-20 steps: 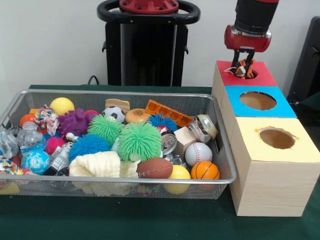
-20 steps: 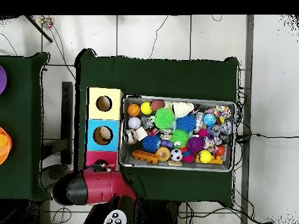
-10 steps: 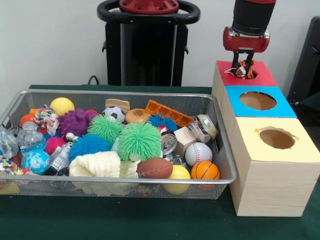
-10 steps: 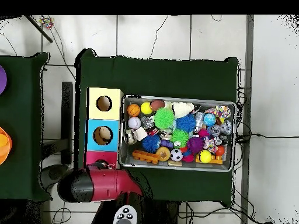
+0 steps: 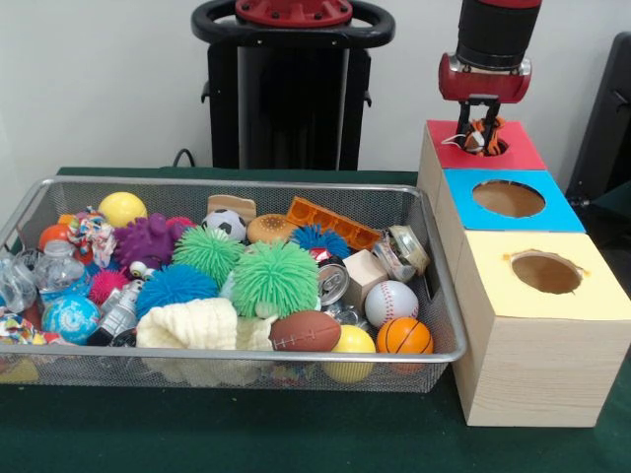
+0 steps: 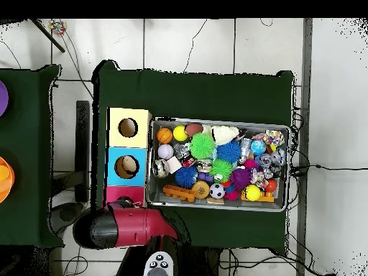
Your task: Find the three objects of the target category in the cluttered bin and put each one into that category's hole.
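Observation:
My gripper (image 5: 478, 134) hangs over the hole of the red-topped box (image 5: 515, 150) at the back right. It is open, its fingers (image 5: 492, 123) straddling an orange, white and black rope toy (image 5: 475, 142) that sits in the hole's mouth. In the overhead view the red arm (image 6: 122, 228) covers the gripper and part of the red box (image 6: 115, 192). The wire bin (image 5: 246, 183) is heaped with toys: spiky balls, a baseball (image 5: 391, 303), a basketball (image 5: 404, 336), a football (image 5: 305, 332), cans and bottles.
A blue-topped box (image 5: 562, 215) and a yellow-topped box (image 5: 592, 294), each with a round hole, stand in a row in front of the red one, right of the bin. In the overhead view the bin (image 6: 219, 121) lies beside the boxes (image 6: 128, 147).
The gripper has stayed above the red box while the rope toy stayed in the hole. Seen from overhead, the arm shifted a little.

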You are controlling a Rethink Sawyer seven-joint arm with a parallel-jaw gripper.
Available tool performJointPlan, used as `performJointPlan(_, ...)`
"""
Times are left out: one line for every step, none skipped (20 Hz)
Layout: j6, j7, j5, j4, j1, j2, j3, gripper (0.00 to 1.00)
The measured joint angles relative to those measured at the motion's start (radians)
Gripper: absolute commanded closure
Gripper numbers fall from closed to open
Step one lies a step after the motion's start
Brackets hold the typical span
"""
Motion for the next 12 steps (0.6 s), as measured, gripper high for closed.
performJointPlan(0.0,0.0,0.0,0.0,0.0,0.0,0.0,1.0)
performJointPlan(0.0,0.0,0.0,0.0,-0.001,0.0,0.001,1.0)
performJointPlan(0.0,0.0,0.0,0.0,-0.001,0.0,0.001,1.0)
performJointPlan(0.0,0.0,0.0,0.0,-0.002,0.0,0.002,1.0)
performJointPlan(0.0,0.0,0.0,0.001,-0.003,0.0,0.002,1.0)
performJointPlan(0.0,0.0,0.0,0.001,-0.004,-0.001,0.003,1.0)
performJointPlan(0.0,0.0,0.0,0.002,-0.005,-0.001,0.004,1.0)
performJointPlan(0.0,0.0,0.001,0.002,-0.006,-0.002,0.008,0.0)
performJointPlan(0.0,0.0,0.001,0.002,-0.007,-0.002,0.013,0.0)
performJointPlan(0.0,0.0,0.001,0.002,-0.008,-0.003,0.017,0.0)
performJointPlan(0.0,0.0,0.001,0.003,-0.009,-0.004,0.022,0.0)
performJointPlan(0.001,0.0,0.0,0.005,-0.016,-0.006,0.035,0.0)
